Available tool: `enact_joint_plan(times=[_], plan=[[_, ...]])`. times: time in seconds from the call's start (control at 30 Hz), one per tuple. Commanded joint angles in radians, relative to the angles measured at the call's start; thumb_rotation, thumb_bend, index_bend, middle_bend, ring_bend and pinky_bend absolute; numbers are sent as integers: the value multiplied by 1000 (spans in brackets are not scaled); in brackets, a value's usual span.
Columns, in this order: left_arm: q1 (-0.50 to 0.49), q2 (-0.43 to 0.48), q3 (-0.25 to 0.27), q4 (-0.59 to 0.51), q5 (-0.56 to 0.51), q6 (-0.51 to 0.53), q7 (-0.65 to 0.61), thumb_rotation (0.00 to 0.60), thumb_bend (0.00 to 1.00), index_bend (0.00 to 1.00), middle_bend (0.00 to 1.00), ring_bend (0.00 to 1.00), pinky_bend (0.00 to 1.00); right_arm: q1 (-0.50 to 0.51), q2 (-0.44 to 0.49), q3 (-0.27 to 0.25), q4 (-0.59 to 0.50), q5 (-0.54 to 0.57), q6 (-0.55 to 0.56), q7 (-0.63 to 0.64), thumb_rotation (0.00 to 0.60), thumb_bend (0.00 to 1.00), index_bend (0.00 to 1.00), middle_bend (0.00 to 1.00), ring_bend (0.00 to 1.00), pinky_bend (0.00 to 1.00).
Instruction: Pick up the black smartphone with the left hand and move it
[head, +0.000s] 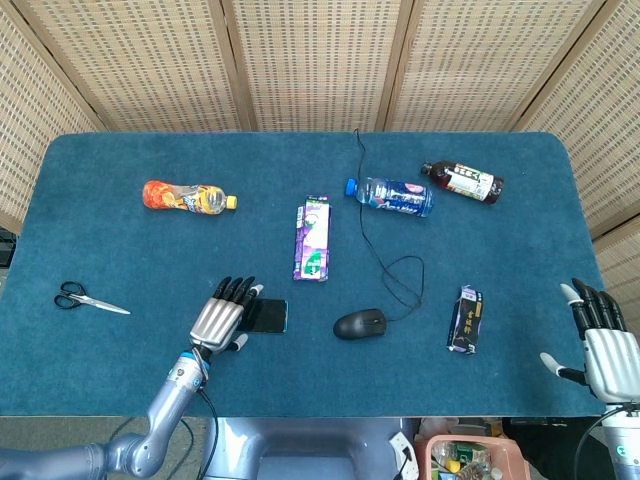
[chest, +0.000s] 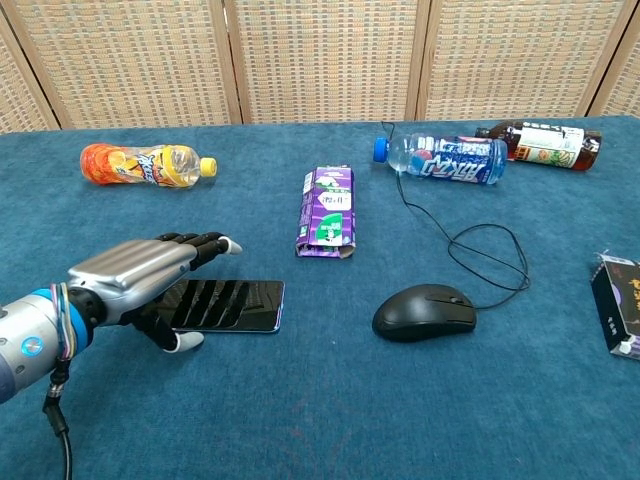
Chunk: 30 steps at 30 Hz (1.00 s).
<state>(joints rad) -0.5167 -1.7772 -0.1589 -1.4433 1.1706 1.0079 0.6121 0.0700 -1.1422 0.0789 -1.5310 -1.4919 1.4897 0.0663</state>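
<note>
While the left hand (chest: 150, 275) is flat at table height with fingers extended together, holding nothing, the black smartphone (chest: 232, 304) lies on the blue tabletop (chest: 320, 420) partly beneath its fingers, reaching toward 3 o'clock, toward the mouse (chest: 423, 312).

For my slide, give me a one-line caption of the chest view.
Left robot hand at table height, fingers extended, over the black smartphone on the blue table, computer mouse nearby.

Scissors (head: 88, 298), bottles, purple carton (head: 312, 238), wired mouse (head: 360, 324).
</note>
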Motion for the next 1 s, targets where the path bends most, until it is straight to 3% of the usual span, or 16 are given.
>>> enact_joint_plan(times=[0.03,0.33,0.6,1.0], plan=[[-10,-10,-5,8,-14,-1,5,600,299,144,0,0,0,1,-2,0,3,1,-3,2,600,0,0,0,0,0],[-32,-22,-10,24,-53,7,31,600,334,286,0,0,0,2,-5,0,6,3,-5,-1,600,0,0,0,0,0],[-41,-15,-10,16,-78,24,26,600,490,313,0,0,0,1,-4,1,6,4,-3,1,600,0,0,0,0,0],[-67,16,-42,-13,-129,18,28,600,503,360,0,0,0,2,-4,-1,6,5,-8,-2,600,0,0,0,0,0]])
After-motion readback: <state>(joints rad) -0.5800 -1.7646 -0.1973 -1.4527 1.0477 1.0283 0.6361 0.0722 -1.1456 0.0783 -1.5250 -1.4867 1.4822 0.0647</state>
